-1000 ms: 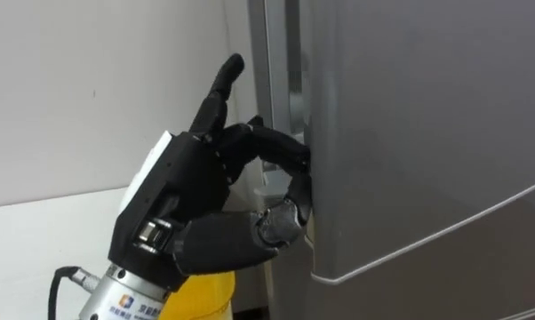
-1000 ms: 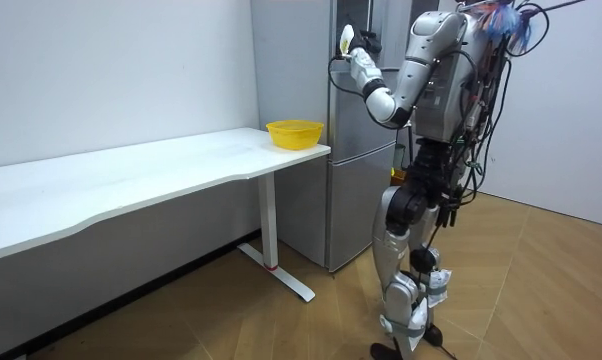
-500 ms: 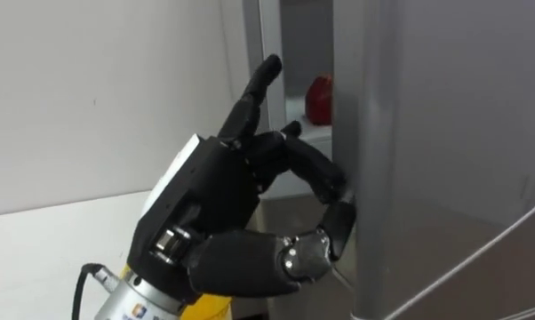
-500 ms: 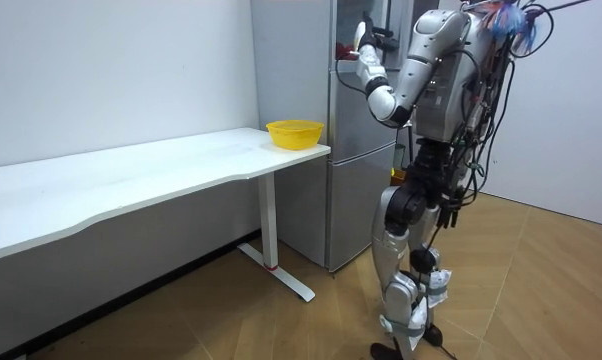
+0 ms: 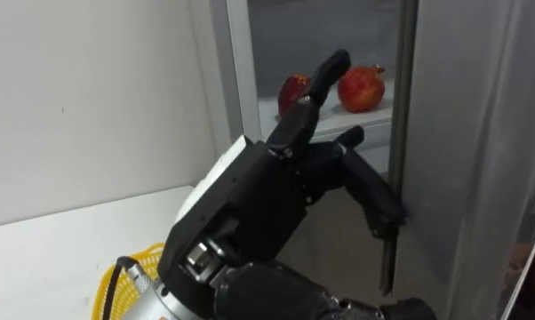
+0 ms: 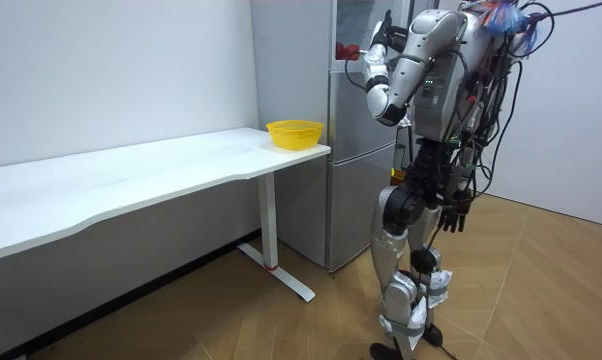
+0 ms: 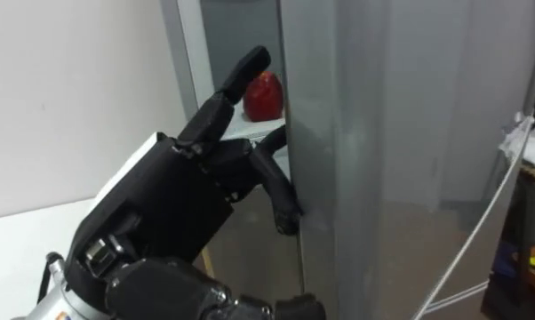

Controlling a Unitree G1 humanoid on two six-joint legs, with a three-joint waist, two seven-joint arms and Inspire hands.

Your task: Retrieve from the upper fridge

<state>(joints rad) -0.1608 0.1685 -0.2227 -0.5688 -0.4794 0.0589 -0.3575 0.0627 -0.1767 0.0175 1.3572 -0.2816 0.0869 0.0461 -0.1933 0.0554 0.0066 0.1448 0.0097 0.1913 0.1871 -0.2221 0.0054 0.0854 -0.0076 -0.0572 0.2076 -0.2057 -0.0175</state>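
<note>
Left hand (image 5: 259, 209) curls its fingers round the edge of the upper fridge door (image 5: 463, 133), which stands partly open; one finger points up. On the fridge shelf (image 5: 379, 116) sit a red pomegranate (image 5: 361, 89) and a second pomegranate (image 5: 291, 92), partly behind that finger. Right hand (image 6: 458, 213) hangs at the robot's side. A yellow bowl (image 6: 294, 133) rests on the white surface (image 6: 131, 175).

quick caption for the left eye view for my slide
Left hand curls its fingers round the edge of the open upper fridge door, with two red fruits inside.
</note>
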